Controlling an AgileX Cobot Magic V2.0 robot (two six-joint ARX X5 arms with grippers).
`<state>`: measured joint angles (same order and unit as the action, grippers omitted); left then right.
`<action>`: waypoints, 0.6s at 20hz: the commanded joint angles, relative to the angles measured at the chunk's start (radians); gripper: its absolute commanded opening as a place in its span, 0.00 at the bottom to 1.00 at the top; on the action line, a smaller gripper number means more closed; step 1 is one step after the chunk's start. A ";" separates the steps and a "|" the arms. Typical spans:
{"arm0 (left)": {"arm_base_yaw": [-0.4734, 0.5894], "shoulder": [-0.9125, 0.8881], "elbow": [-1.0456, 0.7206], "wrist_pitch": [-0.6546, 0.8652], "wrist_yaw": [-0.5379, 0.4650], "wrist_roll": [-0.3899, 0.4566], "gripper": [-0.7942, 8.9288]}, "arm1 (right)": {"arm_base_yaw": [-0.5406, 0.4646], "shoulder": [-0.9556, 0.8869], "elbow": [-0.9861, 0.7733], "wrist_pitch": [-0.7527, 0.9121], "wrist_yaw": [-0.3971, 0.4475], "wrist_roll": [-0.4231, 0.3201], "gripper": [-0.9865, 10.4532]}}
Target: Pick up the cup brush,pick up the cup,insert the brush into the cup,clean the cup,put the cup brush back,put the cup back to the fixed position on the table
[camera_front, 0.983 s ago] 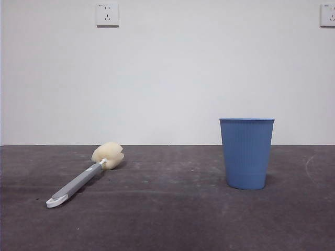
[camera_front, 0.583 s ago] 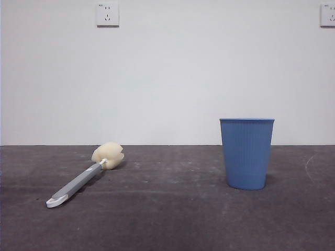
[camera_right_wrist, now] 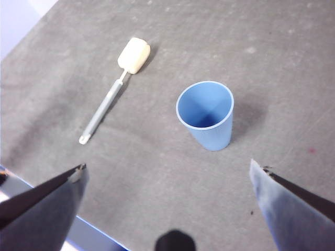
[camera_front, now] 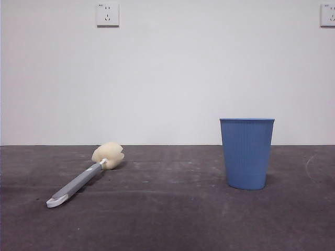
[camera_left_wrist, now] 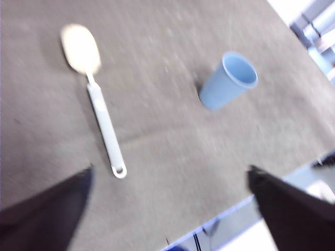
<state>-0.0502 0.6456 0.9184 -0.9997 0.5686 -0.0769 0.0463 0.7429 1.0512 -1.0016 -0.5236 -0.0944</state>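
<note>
The cup brush (camera_front: 84,177) lies flat on the table (camera_front: 167,219) at the left, its cream sponge head toward the back and its white looped tip toward the front. It also shows in the left wrist view (camera_left_wrist: 99,104) and the right wrist view (camera_right_wrist: 111,95). The blue cup (camera_front: 246,152) stands upright at the right and is empty; it shows in the left wrist view (camera_left_wrist: 226,81) and the right wrist view (camera_right_wrist: 206,116). My left gripper (camera_left_wrist: 170,175) is open, high above the table near the brush's tip. My right gripper (camera_right_wrist: 167,172) is open, high above the cup. Neither arm shows in the front view.
A white wall with two sockets (camera_front: 107,14) rises behind the table. The table's near edge shows in the left wrist view (camera_left_wrist: 220,222) and the right wrist view (camera_right_wrist: 78,230). Bare table lies between brush and cup.
</note>
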 commanded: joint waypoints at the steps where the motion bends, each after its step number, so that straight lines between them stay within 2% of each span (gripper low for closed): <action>1: -0.053 0.067 0.006 0.031 -0.030 -0.001 0.68 | 0.002 -0.001 0.001 0.005 -0.001 0.001 0.59; 4: -0.175 0.187 0.006 0.074 -0.151 -0.013 0.68 | 0.002 -0.002 0.001 0.005 -0.001 0.001 0.59; 9: -0.429 0.429 0.006 0.225 -0.436 -0.124 0.68 | 0.002 -0.002 0.001 0.005 -0.001 0.008 0.59; 12: -0.518 0.597 0.006 0.295 -0.561 -0.173 0.68 | 0.002 -0.002 0.001 0.005 -0.001 0.009 0.58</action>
<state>-0.5644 1.2255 0.9237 -0.7071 0.0204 -0.2226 0.0463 0.7429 1.0512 -1.0016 -0.5240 -0.0933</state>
